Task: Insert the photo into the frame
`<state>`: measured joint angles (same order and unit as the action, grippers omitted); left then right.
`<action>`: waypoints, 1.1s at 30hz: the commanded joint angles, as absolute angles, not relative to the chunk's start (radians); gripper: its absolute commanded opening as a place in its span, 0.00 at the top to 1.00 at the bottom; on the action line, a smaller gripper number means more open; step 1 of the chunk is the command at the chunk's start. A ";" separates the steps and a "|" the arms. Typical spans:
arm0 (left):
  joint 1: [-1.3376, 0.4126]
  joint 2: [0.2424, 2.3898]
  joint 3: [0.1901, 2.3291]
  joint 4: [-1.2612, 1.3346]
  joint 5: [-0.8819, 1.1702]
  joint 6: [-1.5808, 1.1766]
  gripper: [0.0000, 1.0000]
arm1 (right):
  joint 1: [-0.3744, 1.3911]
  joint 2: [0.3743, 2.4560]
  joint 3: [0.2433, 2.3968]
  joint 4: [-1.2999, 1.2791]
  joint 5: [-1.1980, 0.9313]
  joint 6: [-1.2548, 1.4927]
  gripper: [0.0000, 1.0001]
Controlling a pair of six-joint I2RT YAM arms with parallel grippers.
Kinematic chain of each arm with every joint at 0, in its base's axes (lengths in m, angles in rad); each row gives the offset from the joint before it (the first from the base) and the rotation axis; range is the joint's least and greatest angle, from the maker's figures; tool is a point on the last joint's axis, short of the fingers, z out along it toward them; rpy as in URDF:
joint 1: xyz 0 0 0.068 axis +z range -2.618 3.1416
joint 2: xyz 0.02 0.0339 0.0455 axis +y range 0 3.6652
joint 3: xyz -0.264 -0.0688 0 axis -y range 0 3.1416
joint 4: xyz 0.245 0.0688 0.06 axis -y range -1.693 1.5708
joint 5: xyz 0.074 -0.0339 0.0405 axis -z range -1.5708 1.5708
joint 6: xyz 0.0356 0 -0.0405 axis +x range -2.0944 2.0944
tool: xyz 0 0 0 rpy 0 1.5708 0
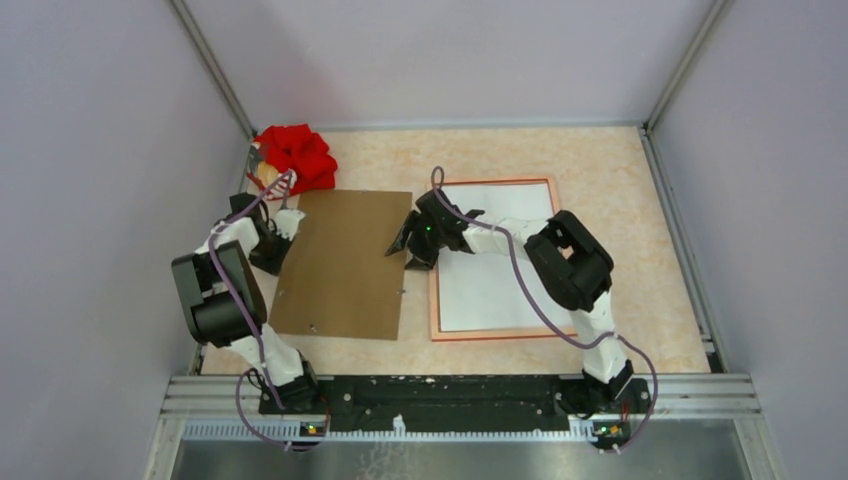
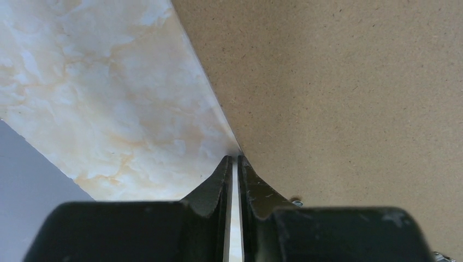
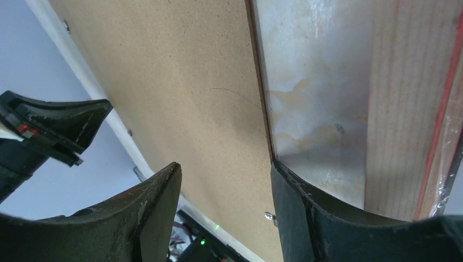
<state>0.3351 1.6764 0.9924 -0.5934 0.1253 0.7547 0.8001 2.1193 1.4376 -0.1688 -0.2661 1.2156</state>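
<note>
No legible text, label or number anywhere.

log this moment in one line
left gripper nearly shut at left edge of board | right gripper open at right edge of board | photo white side up inside frame

The right arm (image 1: 570, 265) lies across the rectangular photo (image 1: 480, 290), white back up inside the thin red-edged frame (image 1: 495, 182), hiding a band of it; its printed face is out of sight. The left gripper (image 2: 233, 161) has its fingers (image 2: 218, 188) almost together at the edge of the brown hardboard panel (image 2: 349, 98), but whether they pinch it cannot be told. That panel runs off the left wrist view's top and right. A pale object (image 1: 262, 178) beside the crumpled red cloth (image 1: 297, 155) is too small to identify.
</note>
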 commanded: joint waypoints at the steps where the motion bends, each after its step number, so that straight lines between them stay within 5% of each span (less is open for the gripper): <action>1: 0.307 1.732 0.933 -0.583 0.256 0.753 0.86 | 0.823 1.994 1.415 0.163 -0.409 1.338 0.41; 18: 0.308 1.737 0.969 -0.638 0.306 0.755 0.86 | 0.855 2.001 1.319 0.897 -0.558 1.564 0.44; 33: 0.304 1.716 0.982 -0.679 0.340 0.755 0.86 | 0.871 2.173 1.527 0.883 -0.606 1.600 0.43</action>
<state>0.3355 1.6913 1.0080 -0.5564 0.1879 0.7864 0.8558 2.0716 1.4162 0.8192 -0.5854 1.5620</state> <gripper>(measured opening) 0.136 0.567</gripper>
